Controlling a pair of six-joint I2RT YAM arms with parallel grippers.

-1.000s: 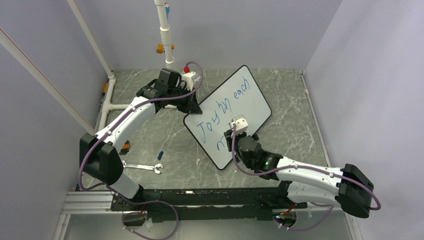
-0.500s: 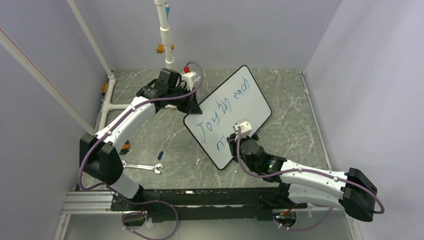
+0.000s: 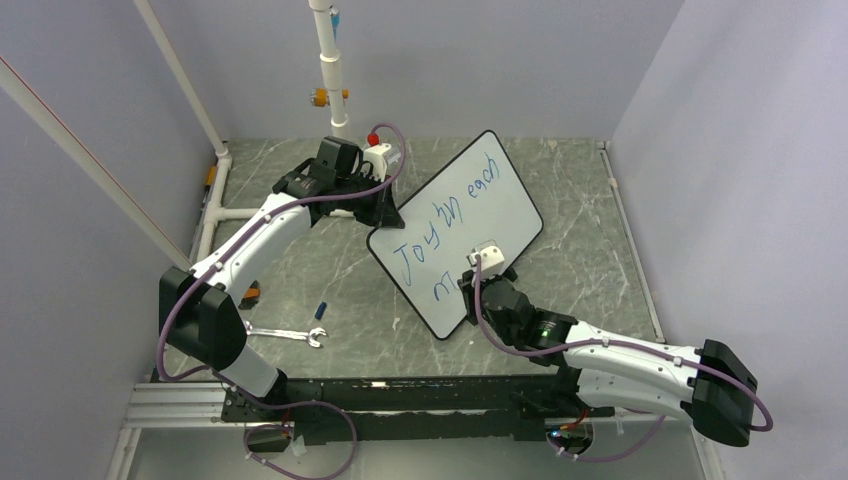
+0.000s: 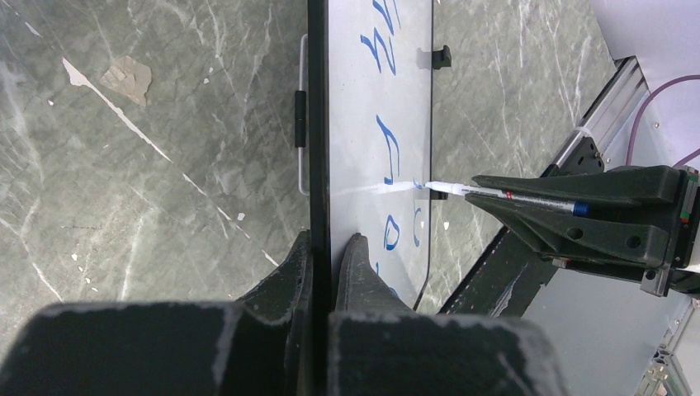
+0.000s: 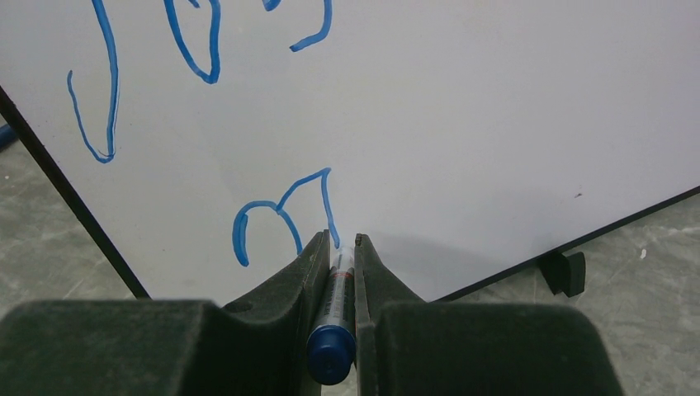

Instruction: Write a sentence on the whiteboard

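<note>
- Two lines of blue handwriting are under way on the whiteboard, which is propped at a tilt at mid-table. "Joy in each" is complete, and the sentence is being carried on below with a first "m".
- One edge of the board is clamped by the closed left gripper. A blue marker is pinched in the closed right gripper, its tip at the foot of the "m".
- Next, by judgement, the tip must be drawn rightward for the "o", with light contact and a steady board.
- Against a second ago, the right wrist is seen shifted slightly right and lower; the left arm is unchanged.
</note>
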